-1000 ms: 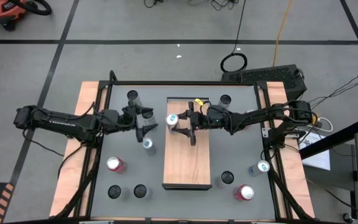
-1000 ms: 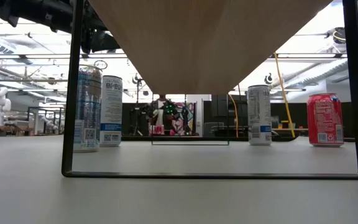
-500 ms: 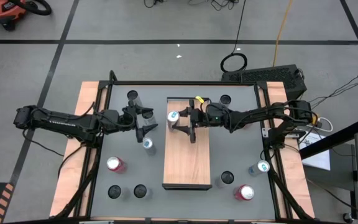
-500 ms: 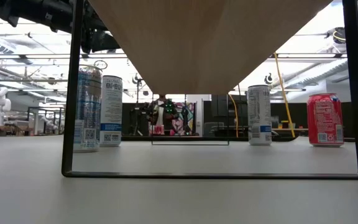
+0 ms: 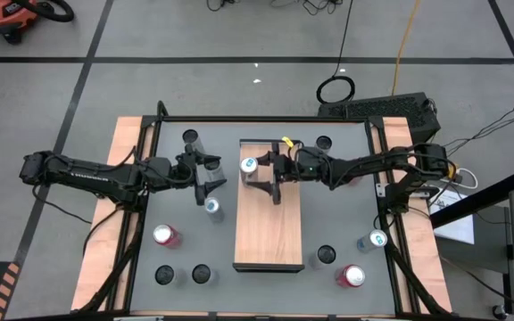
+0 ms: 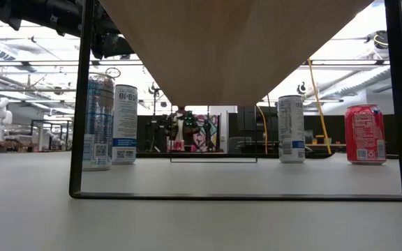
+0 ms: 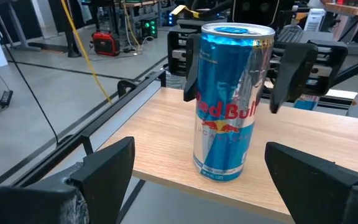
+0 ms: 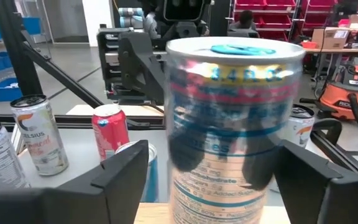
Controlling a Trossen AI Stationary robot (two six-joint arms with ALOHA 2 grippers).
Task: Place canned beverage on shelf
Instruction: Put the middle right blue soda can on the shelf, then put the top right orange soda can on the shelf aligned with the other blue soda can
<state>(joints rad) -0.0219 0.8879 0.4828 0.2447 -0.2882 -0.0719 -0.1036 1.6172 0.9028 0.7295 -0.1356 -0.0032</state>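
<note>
At the near edge of the grey tabletop [image 5: 181, 227] stand a red can [image 5: 166, 235] and two dark-topped cans [image 5: 183, 275], untouched, with another red can [image 5: 352, 275] at the opposite near corner. Further in, the long light-brown wood-grain shelf [image 5: 266, 234] with its dark rim runs down the middle, and on its far end the tall blue-and-silver drinks can [image 7: 227, 120] stands upright, close to the left edge of the board. The right gripper [image 5: 265, 179] brackets that can, its fingers [image 7: 293, 70] apart on either side and apparently clear of the metal, so nothing looks gripped. The left gripper [image 5: 216, 178] hovers just off the shelf's left side, spread wide and empty, above a small silver can [image 5: 212, 206] on the table. The risk I see is in the withdrawal: if the right arm pulls back crooked, one finger could clip the can and tip it off that close left edge, or onto the cans below.
</note>
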